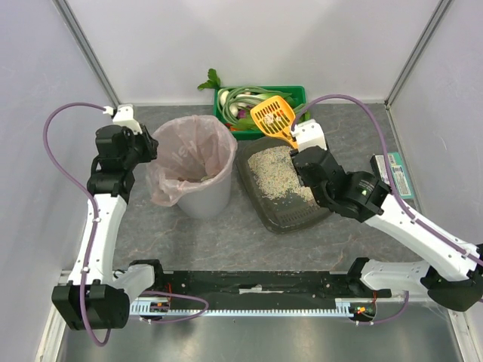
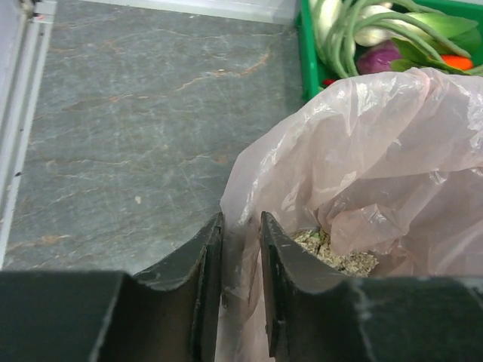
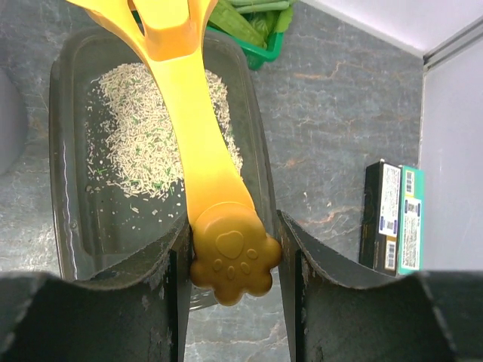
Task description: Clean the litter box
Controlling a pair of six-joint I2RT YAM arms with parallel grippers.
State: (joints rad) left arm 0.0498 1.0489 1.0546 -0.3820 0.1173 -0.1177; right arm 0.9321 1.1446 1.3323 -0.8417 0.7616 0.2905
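Observation:
The litter box [image 1: 269, 209] is a shallow dark grey tray with pale grainy litter, lying right of the bin; it also shows in the right wrist view [image 3: 68, 219]. My right gripper [image 3: 232, 245] is shut on the paw-shaped handle end of a yellow litter scoop [image 3: 198, 143]. The slotted scoop head [image 1: 273, 115] is raised above the box's far end, with some litter in it. My left gripper [image 2: 241, 234] is closing on the rim of the pink liner [image 2: 377, 143] of the round grey bin [image 1: 202, 199]. Litter lies at the bottom of the bin.
A green crate of vegetables [image 1: 296, 93] stands at the back, right behind the scoop head. Flat boxes [image 1: 396, 175] lie at the right wall beside my right arm; they also show in the right wrist view [image 3: 394, 216]. Walls close in three sides.

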